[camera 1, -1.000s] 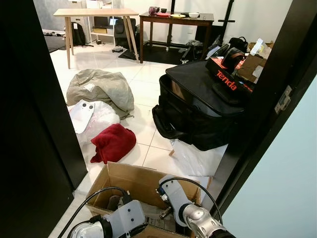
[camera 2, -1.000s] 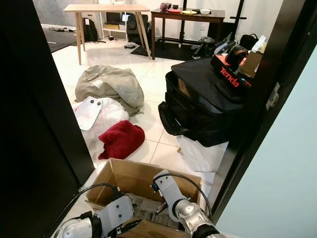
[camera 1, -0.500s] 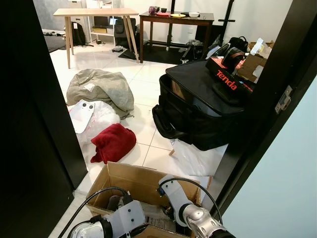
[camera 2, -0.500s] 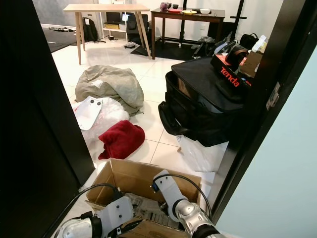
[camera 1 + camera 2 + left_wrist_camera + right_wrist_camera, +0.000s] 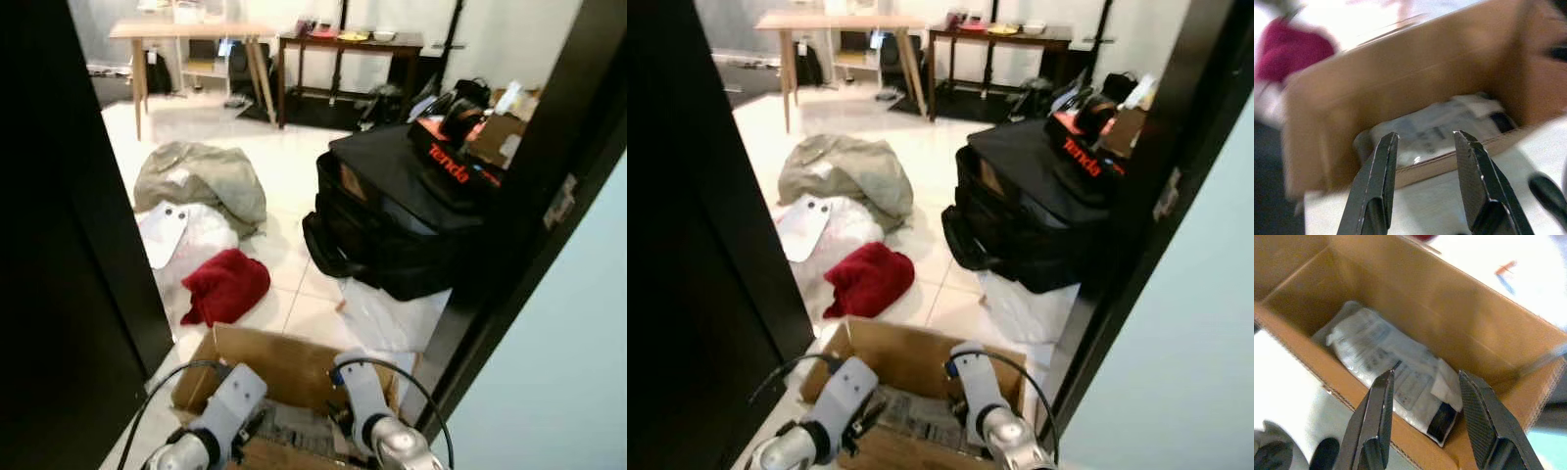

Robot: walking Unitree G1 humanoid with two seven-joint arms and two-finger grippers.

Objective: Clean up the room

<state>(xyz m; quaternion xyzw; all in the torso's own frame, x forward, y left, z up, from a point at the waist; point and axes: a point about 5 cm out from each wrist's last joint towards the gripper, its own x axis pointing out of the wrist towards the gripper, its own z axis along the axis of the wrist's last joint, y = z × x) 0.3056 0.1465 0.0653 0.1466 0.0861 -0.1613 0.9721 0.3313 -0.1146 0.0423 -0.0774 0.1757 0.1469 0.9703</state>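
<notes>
Cardboard box (image 5: pixel 1484 328), plain brown with its flaps open, sits on the tiled floor (image 5: pixel 294 166) in the doorway at the robot's feet; both hands hover over its near rim; the left hand (image 5: pixel 1422 142) has its two black fingers spread and empty, and the right hand (image 5: pixel 1425 379) likewise stands open, holding nothing; inside the box lies a white plastic mailer bag (image 5: pixel 1396 377) with grey print and a dark patch at one end, flat on the bottom; just beyond the box's far wall a crumpled red cloth (image 5: pixel 225 284) lies on the floor, touching a white plastic bag (image 5: pixel 191 230); past those a grey-green heap of fabric (image 5: pixel 201 176); a large black bag (image 5: pixel 402 211) sits by the door frame, well apart from the cloth.
</notes>
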